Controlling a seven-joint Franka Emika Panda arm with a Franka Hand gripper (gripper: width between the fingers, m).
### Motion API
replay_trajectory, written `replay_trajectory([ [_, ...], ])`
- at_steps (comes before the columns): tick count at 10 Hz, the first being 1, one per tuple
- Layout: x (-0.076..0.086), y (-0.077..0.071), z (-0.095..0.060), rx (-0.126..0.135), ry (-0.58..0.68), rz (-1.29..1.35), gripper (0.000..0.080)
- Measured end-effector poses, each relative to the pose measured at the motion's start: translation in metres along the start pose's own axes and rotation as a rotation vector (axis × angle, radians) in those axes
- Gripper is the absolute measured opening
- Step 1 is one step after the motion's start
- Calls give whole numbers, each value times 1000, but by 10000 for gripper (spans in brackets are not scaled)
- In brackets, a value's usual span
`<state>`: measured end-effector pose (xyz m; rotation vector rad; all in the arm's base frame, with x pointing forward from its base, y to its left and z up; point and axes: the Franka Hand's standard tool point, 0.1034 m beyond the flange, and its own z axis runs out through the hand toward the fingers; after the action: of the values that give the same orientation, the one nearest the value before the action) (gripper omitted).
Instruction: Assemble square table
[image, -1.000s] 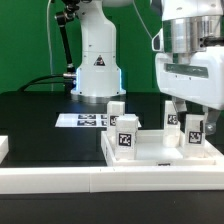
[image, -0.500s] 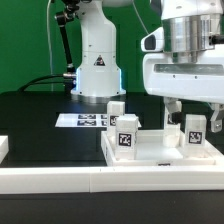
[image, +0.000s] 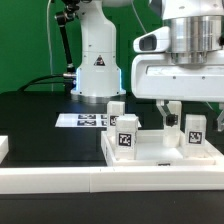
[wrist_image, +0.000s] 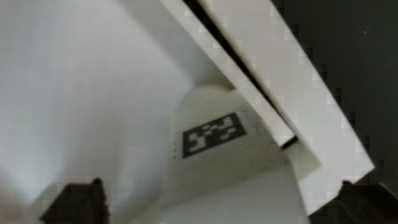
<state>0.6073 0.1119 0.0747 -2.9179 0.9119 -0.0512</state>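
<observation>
The square table's white slab (image: 150, 152) lies at the exterior view's right, by the front wall. Short white tagged legs stand upright on it: one at its near left corner (image: 126, 135), one behind that (image: 117, 108), one at the right (image: 195, 129). My gripper (image: 168, 113) hangs open over the slab's right leg, a finger on either side of it, holding nothing. In the wrist view the gripper (wrist_image: 222, 205) shows two dark fingertips (wrist_image: 75, 204) far apart, with a tagged leg (wrist_image: 217, 133) on the white slab (wrist_image: 89, 100) below them.
The marker board (image: 84, 120) lies flat on the black table left of the slab. A long white border wall (image: 90, 180) runs along the front. A white block (image: 4, 148) sits at the far left. The robot's base (image: 97, 65) stands behind.
The gripper has turned in place over the slab, still open. The legs and slab have not moved.
</observation>
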Motion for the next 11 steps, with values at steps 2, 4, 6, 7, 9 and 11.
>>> replay_trajectory([
  [2, 0, -1, -1, -7, 5, -83, 649],
  [4, -2, -3, 0, -17, 9, -180, 649],
  [6, 0, -1, 0, -22, 11, -272, 521],
  [7, 0, -1, 0, -22, 11, -266, 521],
  [9, 0, -1, 0, -23, 11, -258, 287],
  [11, 1, 0, 0, -22, 11, -239, 288],
])
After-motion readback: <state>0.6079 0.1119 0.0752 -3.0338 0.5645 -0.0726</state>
